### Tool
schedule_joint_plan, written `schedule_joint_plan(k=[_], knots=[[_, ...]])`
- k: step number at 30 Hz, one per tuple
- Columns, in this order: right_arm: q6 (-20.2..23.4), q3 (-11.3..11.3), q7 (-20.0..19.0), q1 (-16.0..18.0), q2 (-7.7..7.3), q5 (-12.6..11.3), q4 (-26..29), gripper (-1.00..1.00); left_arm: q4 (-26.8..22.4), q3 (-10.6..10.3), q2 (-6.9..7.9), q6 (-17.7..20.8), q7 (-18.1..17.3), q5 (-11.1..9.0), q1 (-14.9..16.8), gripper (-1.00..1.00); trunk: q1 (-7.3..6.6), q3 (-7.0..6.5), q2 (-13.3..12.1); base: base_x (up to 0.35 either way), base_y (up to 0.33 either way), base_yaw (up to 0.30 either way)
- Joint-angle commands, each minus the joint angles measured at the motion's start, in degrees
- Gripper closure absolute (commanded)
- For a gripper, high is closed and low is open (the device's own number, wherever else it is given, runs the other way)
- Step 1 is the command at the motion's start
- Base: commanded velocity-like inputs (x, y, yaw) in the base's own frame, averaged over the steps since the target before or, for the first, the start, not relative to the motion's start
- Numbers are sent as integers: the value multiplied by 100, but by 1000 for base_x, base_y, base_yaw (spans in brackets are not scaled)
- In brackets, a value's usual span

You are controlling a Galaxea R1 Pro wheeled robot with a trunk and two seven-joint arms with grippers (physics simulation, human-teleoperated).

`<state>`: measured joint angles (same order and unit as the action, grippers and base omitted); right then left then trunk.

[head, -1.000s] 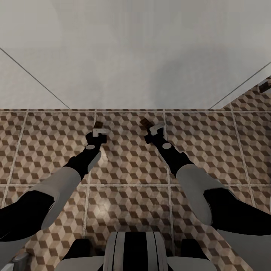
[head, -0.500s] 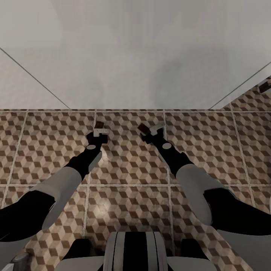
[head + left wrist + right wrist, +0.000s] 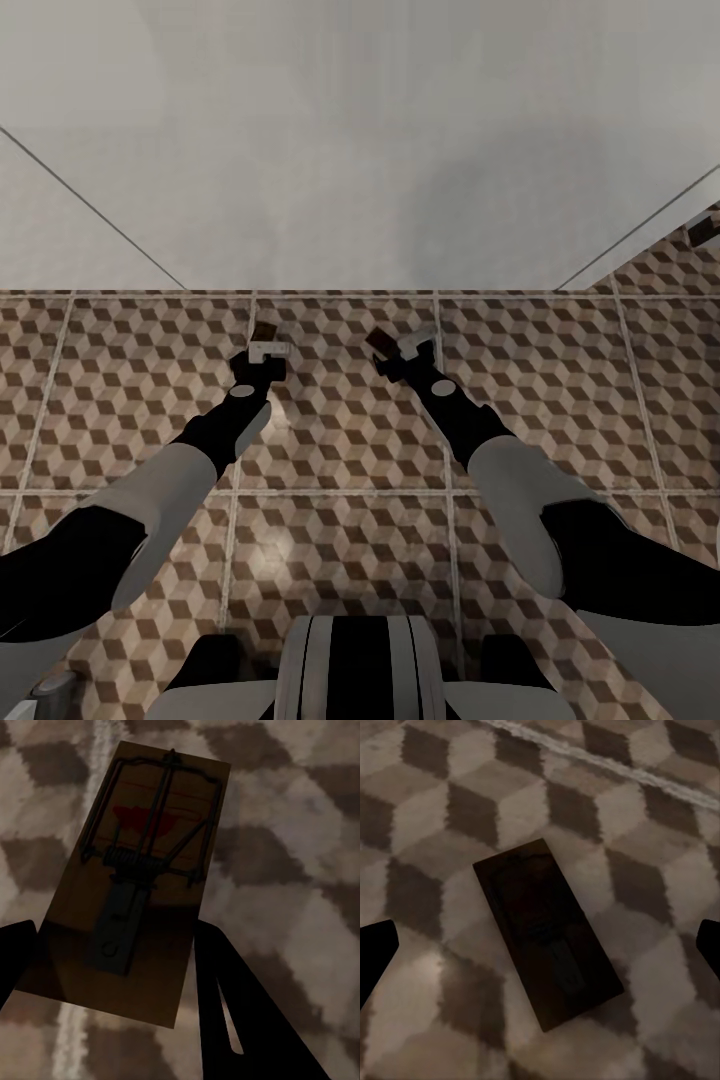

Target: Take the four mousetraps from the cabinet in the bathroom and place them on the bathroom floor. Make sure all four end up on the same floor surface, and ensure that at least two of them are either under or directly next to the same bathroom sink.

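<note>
While both arms reach low over the bathroom floor (image 3: 340,450), we look down from the head on large square tiles printed with brown, beige and white cubes, parted by pale grout lines. A plain pale wall (image 3: 360,150) rises where the tiles end, just past the grippers, with faint angled seams to either side. At the far right edge, more tiling runs back, with a small dark thing on it, too small for us to name.

Our left gripper (image 3: 264,338) is clamped on a mousetrap (image 3: 131,881): in the left wrist view the tan board with its dark wire, spring and red spot sits between the two dark fingers (image 3: 225,997), which press its long edges, above a grout line. We cannot tell how high it hangs over the tile.

Our right gripper (image 3: 392,345) stands with its fingers wide apart. In the right wrist view a second mousetrap (image 3: 547,934) lies flat on the tiles between them, untouched, in shadow, so its wire parts perhaps show only faintly. From the head it shows as a small brown board (image 3: 378,341) at the fingertips.
</note>
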<state>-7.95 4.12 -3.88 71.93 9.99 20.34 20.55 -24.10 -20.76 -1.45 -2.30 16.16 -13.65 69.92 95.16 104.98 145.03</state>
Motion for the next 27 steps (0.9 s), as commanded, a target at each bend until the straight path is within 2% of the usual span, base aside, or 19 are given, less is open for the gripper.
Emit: schedule_joint_plan(k=[1, 5, 6, 27], knots=[[-14, -10, -7, 3, 1, 49, -12, -100, 4, -51, 4, -16, 63, -41, 5, 100, -1, 2, 1, 0, 0, 0], [-14, -11, -7, 3, 1, 49, -35, -100, 6, -51, 4, -16, 63, -41, 5, 100, -1, 2, 1, 0, 0, 0], [-14, -11, -7, 4, 1, 49, -38, -100, 6, -51, 4, -16, 63, -41, 3, -100, -1, 2, 1, 0, 0, 0], [-14, -16, -7, 0, 1, 49, -44, -100, 2, -51, 9, -16, 63, -41, 4, -100, -1, 2, 1, 0, 0, 0]])
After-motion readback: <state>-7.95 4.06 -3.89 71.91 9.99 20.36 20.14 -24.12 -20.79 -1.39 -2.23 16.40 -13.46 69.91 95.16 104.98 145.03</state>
